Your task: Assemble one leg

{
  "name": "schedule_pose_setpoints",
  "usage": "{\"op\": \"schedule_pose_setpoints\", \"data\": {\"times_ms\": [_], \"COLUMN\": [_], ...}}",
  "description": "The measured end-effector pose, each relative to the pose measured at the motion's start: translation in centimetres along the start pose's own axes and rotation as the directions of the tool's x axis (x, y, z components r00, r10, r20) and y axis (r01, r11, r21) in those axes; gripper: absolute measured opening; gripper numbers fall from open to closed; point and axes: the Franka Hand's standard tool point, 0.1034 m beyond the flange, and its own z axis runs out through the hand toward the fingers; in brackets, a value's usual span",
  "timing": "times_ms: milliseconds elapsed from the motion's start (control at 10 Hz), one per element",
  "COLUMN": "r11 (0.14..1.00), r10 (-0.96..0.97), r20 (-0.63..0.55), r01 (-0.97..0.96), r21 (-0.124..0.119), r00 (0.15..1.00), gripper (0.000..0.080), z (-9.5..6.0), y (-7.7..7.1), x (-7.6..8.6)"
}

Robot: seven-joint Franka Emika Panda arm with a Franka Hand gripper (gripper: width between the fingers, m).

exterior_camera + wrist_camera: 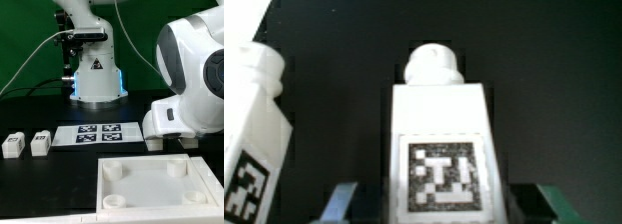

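In the wrist view a white leg (441, 130) with a rounded peg at one end and a black-and-white marker on its face lies between my fingers. My gripper (441, 203) is open and straddles this leg, with a dark gap on each side between the fingers (349, 200) and the leg. A second leg (256, 130) lies close beside it. In the exterior view my arm (190, 80) is low over the table at the right and hides the upper parts of these two legs and my fingertips. Two more legs (13, 146) (40, 144) lie at the left.
The large white square panel (150, 190) with corner sockets lies at the front. The marker board (98, 133) lies behind it mid-table. The robot base (97, 80) stands at the back. The tabletop is black.
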Motion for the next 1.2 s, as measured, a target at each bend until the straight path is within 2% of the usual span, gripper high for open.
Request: {"op": "schedule_pose_setpoints", "data": {"times_ms": [200,300,500,600,700,800,1000,1100,1200], "r11": [1.0,1.0,0.999,0.999,0.998,0.996,0.996,0.995,0.995], "r10": [0.0,-0.015,-0.032,-0.043,-0.067,-0.09,-0.091,-0.095,-0.098], "r20": [-0.001,-0.008,-0.008,-0.107,-0.223,-0.283,-0.502,-0.591,-0.632], "r01": [0.0,0.015,0.032,0.044,0.064,0.08,0.08,0.084,0.086], "r21": [0.0,-0.001,0.001,0.001,-0.02,-0.044,-0.043,-0.046,-0.05], "r00": [1.0,1.0,0.999,0.993,0.972,0.955,0.86,0.801,0.769], "gripper": [0.0291,0.0291,0.0292,0.0292,0.0292,0.0292,0.0292,0.0292,0.0292], "z": [0.0,-1.0,-3.8,-5.5,-7.7,-9.0,-11.8,-11.4,-10.9], "y": [0.0,0.3,0.8,0.8,1.1,1.4,1.5,1.5,1.5], "x": [0.0,-0.1,-1.2,-0.6,-1.4,-2.6,-3.1,-3.0,-3.0]}}
